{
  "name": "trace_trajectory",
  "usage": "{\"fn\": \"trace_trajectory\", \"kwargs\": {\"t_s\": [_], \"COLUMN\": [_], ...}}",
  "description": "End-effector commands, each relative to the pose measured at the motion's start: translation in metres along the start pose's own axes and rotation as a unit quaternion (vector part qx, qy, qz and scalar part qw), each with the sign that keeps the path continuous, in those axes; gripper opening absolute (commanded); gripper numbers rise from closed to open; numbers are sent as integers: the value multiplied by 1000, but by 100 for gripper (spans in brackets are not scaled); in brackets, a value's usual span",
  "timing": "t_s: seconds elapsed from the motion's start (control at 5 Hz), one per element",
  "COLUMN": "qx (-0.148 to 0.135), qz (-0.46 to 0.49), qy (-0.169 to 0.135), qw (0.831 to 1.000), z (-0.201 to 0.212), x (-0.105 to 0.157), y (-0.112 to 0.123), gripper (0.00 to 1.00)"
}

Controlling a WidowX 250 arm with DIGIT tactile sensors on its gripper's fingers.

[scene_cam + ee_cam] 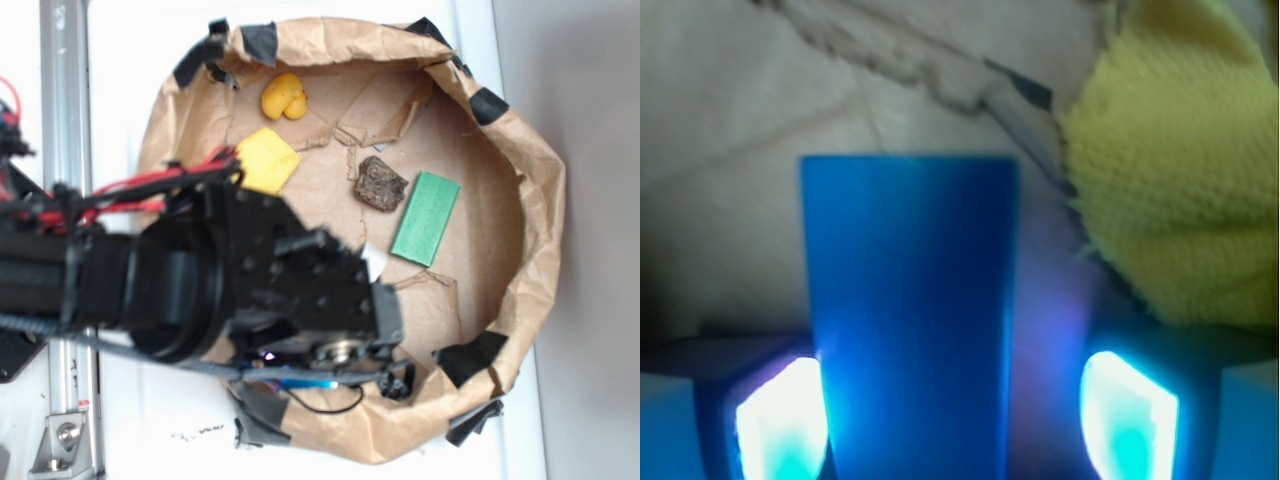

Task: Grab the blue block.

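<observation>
**Gripper low over blue block, jaws spread around it**

Wrist view: the blue block (910,310) sat between the two lit fingers (780,420), long axis running away from the camera. Left finger right at the block's edge, contact unclear; right finger clearly apart, with a visible gap of paper floor. So the gripper (955,420) was spread, not pinching yet. Block lay flat on the crumpled brown paper (730,150). A yellow cloth (1170,180) lay just to the upper right of the block, near but not touching it.

Exterior view: the black arm (200,275) reached in from the left and covered most of the paper-lined bowl's near side. The block itself was hidden under the gripper housing; only a blue glint showed at the lower edge, and I could not tell if that was block or light. Paper bowl (540,180) was taped at the rim with black tape (488,105). Inside it: a green block (427,217) to the right, a dark brown chunk (380,184) just beside it, the yellow cloth partly under the arm's red wires (140,185), and a small yellow-orange toy (284,96) near the far rim. All well apart from the gripper except the cloth.
</observation>
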State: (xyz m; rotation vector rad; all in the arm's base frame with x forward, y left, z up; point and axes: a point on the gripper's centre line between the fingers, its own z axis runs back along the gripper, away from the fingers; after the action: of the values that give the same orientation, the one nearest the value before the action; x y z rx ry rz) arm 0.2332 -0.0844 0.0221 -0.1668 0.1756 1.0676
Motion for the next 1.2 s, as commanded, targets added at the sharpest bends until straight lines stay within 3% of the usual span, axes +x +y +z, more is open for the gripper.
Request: {"fn": "trace_trajectory", "kwargs": {"t_s": [0.0,0.4,0.6,0.8,1.0], "qx": [-4,5,-16,-30,5], "qz": [-10,-154,-244,-327,-403], "qy": [-44,-119,-121,-118,-121], "qw": [999,981,962,937,907], "z": [-10,68,126,176,183], "x": [21,70,98,90,65], "y": [-3,-5,0,0,-10], "gripper": [0,0,0,0,0]}}
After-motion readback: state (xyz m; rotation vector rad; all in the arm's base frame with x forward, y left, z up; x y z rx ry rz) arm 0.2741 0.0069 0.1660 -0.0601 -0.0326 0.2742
